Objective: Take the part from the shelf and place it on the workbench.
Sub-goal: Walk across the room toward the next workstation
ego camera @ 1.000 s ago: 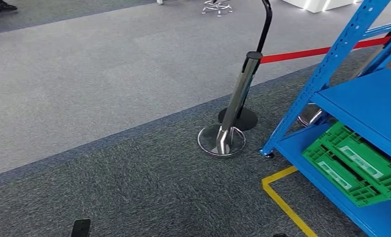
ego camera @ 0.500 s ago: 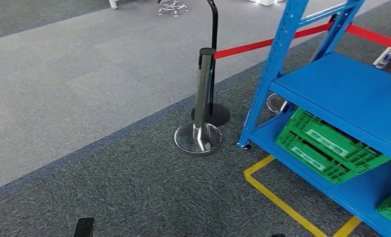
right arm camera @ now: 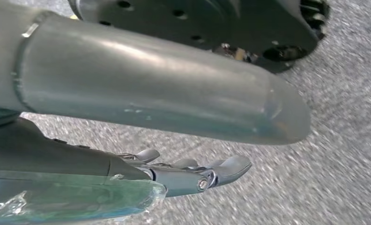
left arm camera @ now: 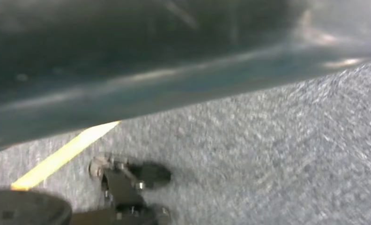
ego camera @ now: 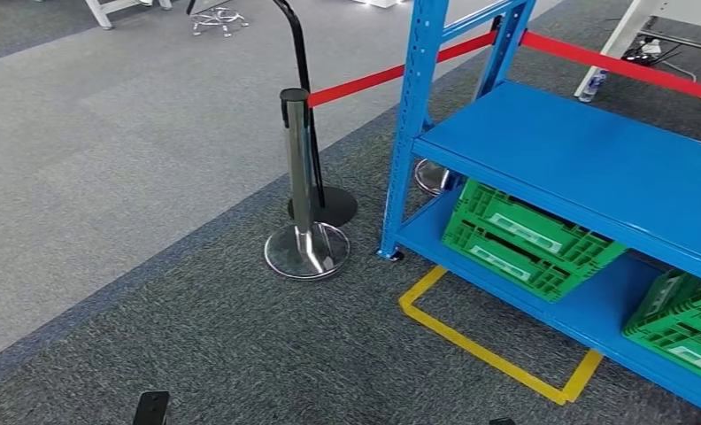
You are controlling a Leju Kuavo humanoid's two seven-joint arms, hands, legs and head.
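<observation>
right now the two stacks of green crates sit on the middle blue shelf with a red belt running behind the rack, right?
Not quite: the head view shows both stacks of green crates on the bottom shelf, under the bare middle shelf. The red belt does run behind the rack.

I see a blue steel shelf [ego camera: 586,164] standing on dark grey carpet [ego camera: 241,345], castor at its near corner post. Its upper deck is bare blue. On the lower deck sit two stacks of green plastic crates [ego camera: 524,239] [ego camera: 683,323], one near the corner post, the other further along at the picture's edge. Yellow floor tape [ego camera: 489,350] runs on the carpet just beside the shelf. A chrome stanchion [ego camera: 303,204] with red belt [ego camera: 365,81] stands near the post. Lighter grey carpet [ego camera: 108,150] lies beyond.
</observation>
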